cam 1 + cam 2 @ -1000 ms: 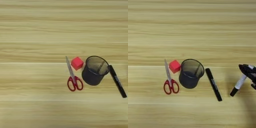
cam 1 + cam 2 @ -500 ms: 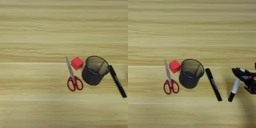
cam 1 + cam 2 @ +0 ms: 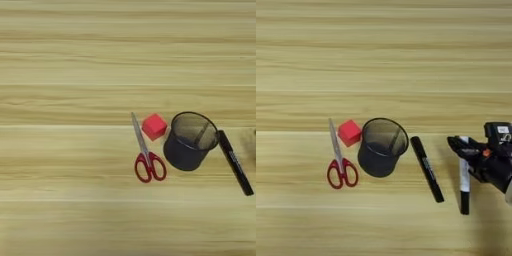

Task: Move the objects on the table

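The black wire-mesh pen cup (image 3: 383,146) stands upright on the wooden table (image 3: 381,60), right of centre. Just right of it lies the black marker (image 3: 427,169), flat and slanting down to the right. Further right is the white marker (image 3: 464,175), pointing almost straight down the picture with its dark cap at the near end. My right gripper (image 3: 463,155) comes in from the right edge and is shut on the white marker's upper part. The left eye view shows the cup (image 3: 190,141) and the black marker (image 3: 235,162), but neither the gripper nor the white marker.
Red-handled scissors (image 3: 338,160) lie left of the cup, blades pointing away from me. A small red cube (image 3: 349,132) sits between the scissors and the cup. Bare wood stretches across the far half and the left side of the table.
My gripper has moved left, toward the black marker, carrying the white marker. The marker has swung from a slant to nearly straight. Cup, scissors, cube and black marker stay put.
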